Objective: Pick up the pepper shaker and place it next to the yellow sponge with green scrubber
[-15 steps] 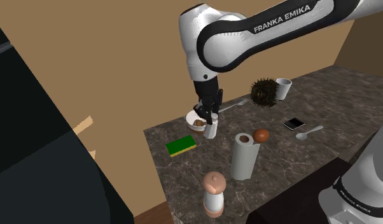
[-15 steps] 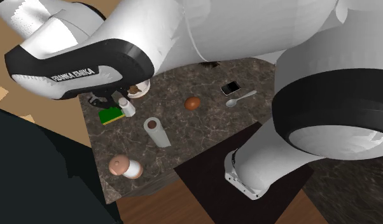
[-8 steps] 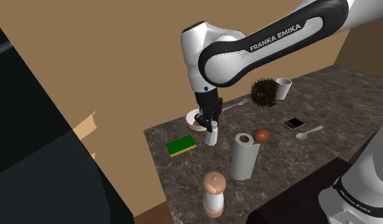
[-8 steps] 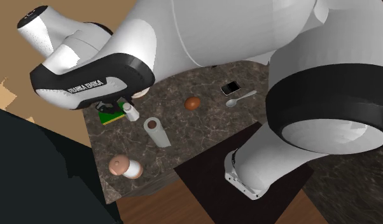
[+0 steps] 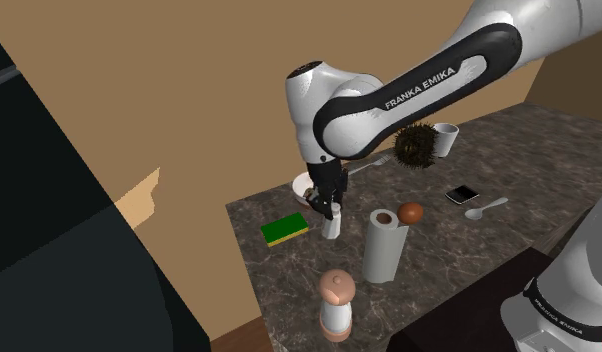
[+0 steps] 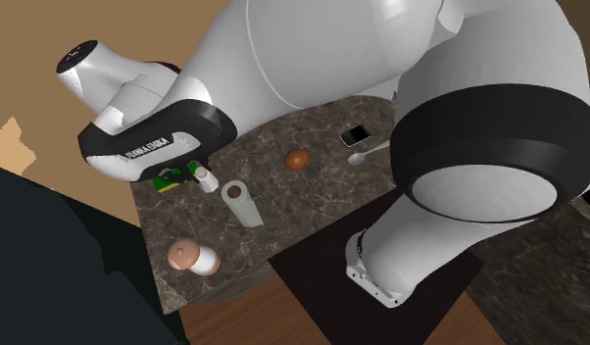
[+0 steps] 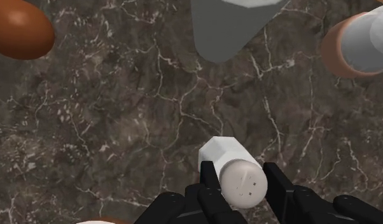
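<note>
White pepper shaker (image 7: 226, 154) sat pinched between the end effector's (image 7: 240, 184) 2 black fingers (image 7: 212, 186) (holed cap upward), yellow-green sponge (image 5: 285, 230) just beside them.

White capitals reading FRANKA EMIKA run along the black band of the white robot arm (image 5: 421, 76), high above the white paper towel roll (image 5: 382, 246). In the second exterior view the same lettering shows small on that band.

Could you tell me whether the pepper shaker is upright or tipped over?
Upright. In the shoulder view the pepper shaker stands vertical; the wrist view looks down on its holed cap, clasped by the gripper.
</note>
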Robot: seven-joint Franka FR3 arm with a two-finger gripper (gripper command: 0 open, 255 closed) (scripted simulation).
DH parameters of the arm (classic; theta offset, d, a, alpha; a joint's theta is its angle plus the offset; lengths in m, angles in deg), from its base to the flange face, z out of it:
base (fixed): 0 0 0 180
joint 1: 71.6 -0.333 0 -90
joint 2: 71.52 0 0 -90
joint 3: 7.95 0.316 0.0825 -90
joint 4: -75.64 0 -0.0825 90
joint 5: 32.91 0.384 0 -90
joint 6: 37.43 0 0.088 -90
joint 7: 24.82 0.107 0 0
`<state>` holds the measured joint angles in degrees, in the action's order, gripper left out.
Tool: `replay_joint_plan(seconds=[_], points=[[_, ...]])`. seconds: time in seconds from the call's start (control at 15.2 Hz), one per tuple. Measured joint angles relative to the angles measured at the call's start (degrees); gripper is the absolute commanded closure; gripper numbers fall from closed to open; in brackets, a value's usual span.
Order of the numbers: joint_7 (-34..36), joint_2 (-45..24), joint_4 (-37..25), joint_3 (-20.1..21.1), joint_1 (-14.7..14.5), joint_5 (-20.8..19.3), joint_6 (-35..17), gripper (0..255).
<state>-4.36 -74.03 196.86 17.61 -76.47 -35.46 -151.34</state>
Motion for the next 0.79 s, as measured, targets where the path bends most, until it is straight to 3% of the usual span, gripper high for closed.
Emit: replay_joint_plan(seconds=[0.79], points=[[2.0, -5.0, 4.0, -0.3, -0.3, -2.7, -8.5, 255]])
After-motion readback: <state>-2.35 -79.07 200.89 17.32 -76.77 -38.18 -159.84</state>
